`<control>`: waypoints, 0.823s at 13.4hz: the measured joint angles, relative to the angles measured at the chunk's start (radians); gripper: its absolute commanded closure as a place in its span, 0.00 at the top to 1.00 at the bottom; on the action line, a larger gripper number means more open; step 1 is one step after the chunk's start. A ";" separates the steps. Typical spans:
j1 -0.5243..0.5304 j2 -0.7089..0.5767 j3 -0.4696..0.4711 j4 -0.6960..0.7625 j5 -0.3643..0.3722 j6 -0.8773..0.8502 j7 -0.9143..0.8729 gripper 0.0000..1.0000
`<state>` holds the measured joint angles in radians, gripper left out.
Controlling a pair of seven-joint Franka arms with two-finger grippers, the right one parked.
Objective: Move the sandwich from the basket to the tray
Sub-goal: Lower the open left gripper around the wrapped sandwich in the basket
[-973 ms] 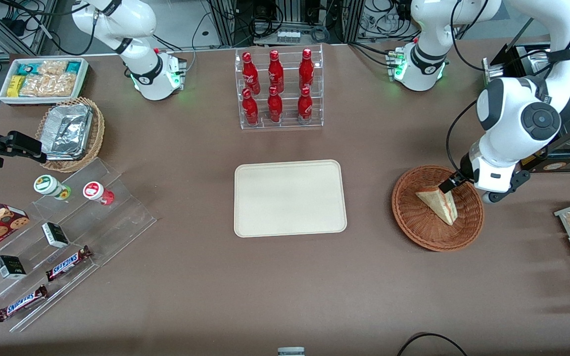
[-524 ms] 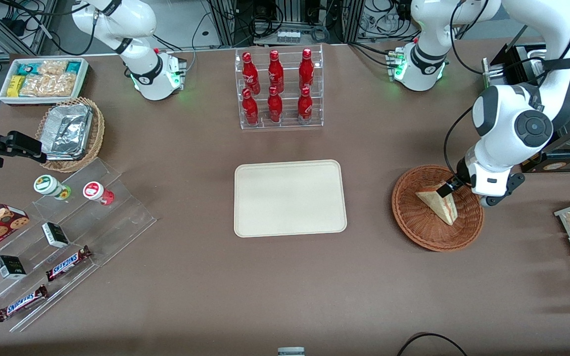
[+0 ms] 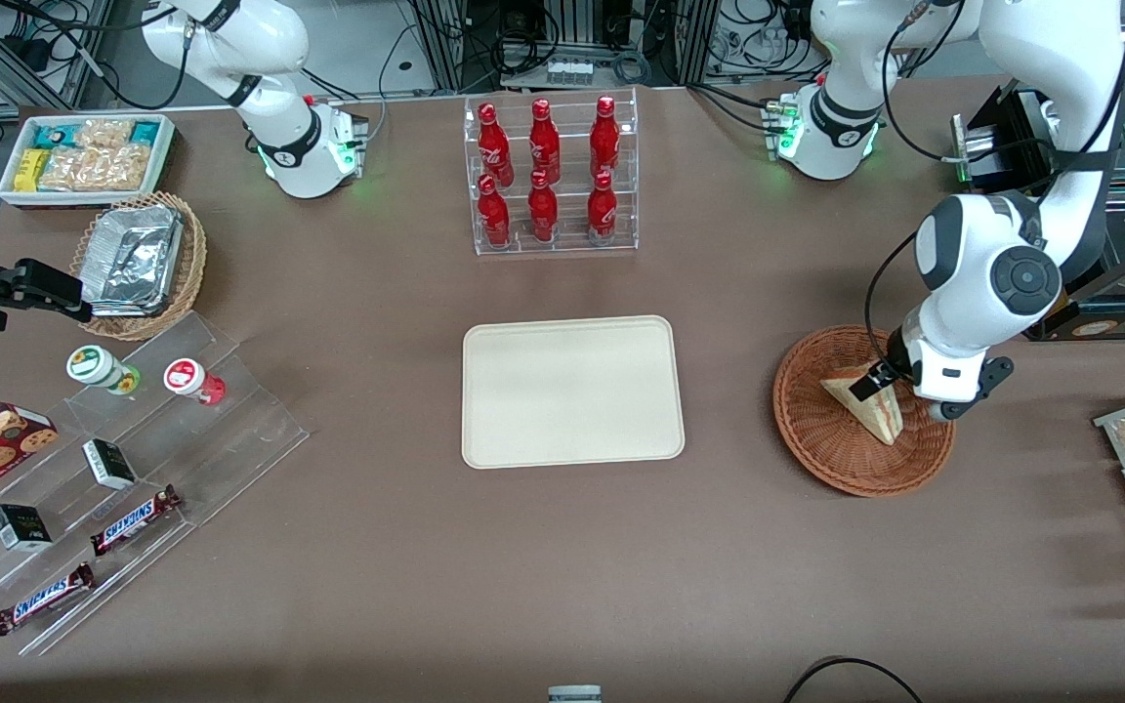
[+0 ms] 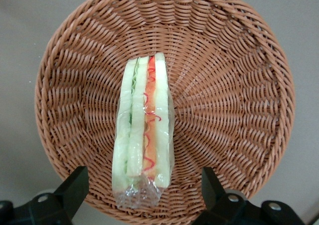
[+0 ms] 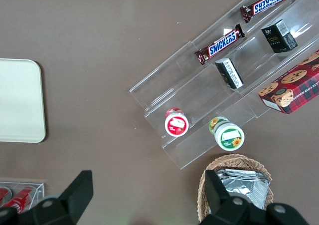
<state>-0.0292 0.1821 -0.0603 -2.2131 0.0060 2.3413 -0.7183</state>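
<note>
One sandwich [image 3: 866,400] in one brown basket [image 3: 821,444], one gripper [image 3: 867,379] open right above it, one cream tray [image 3: 572,391] beside the basket, six red bottles [image 3: 543,171] farther back than the tray, two Snickers bars [image 3: 89,561], two round cups [image 3: 143,373]

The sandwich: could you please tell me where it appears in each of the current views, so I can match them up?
Front view: the sandwich lies in the basket, toward the working arm's end of the table, with the gripper just above it.
Left wrist view: the sandwich stands on edge in the basket, between the open fingers.
Right wrist view: not in it.
Shared landmark: the basket, in front and left wrist views.
</note>
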 measured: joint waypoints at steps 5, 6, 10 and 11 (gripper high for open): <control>0.000 0.045 0.001 -0.018 0.000 0.074 0.000 0.96; 0.000 0.051 0.001 -0.022 0.000 0.086 0.000 0.81; 0.000 0.059 0.002 -0.037 0.000 0.107 0.000 0.00; 0.000 0.059 0.002 -0.038 0.000 0.107 0.000 0.00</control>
<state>-0.0291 0.2408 -0.0586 -2.2514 0.0060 2.4479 -0.7184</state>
